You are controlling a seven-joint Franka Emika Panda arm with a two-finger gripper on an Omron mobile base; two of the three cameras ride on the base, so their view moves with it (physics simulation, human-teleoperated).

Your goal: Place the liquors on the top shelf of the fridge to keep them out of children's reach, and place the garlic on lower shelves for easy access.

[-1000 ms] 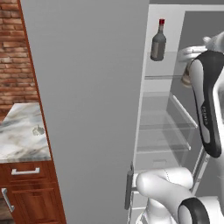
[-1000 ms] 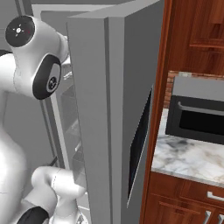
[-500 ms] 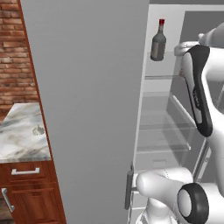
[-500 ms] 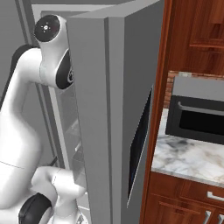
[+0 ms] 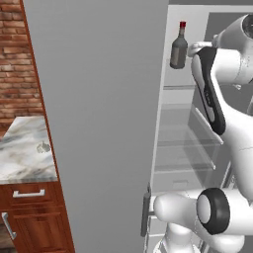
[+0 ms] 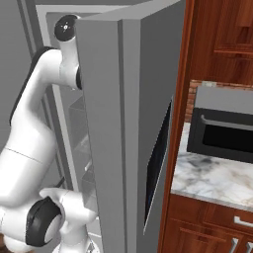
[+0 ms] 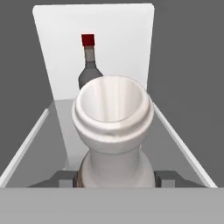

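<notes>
The fridge's wide grey door (image 5: 99, 123) stands open. On the top shelf (image 5: 178, 88) a dark grey liquor bottle (image 5: 179, 47) with a red cap stands upright. My gripper (image 7: 116, 179) is shut on the pale cream liquor bottle (image 7: 113, 127), and the hand view looks down into its open mouth. The dark bottle (image 7: 89, 65) stands just behind it, against the pale back wall. Both are over the same glass panel, between its pale side rims (image 7: 26, 144). A small pale lump that looks like the garlic (image 5: 43, 147) lies on the marble counter. The lower shelves (image 5: 184, 170) are bare.
The open door (image 6: 123, 123) stands between the arm and the wood cabinets. A marble counter (image 5: 22, 158) with wooden drawers lies left of the fridge. On the right, a dark built-in oven (image 6: 225, 131) sits above another marble counter (image 6: 212, 180).
The arm has swung deeper into the fridge at top-shelf height, towards the dark bottle. The gripper stays shut on the cream bottle. The dark bottle has not moved.
</notes>
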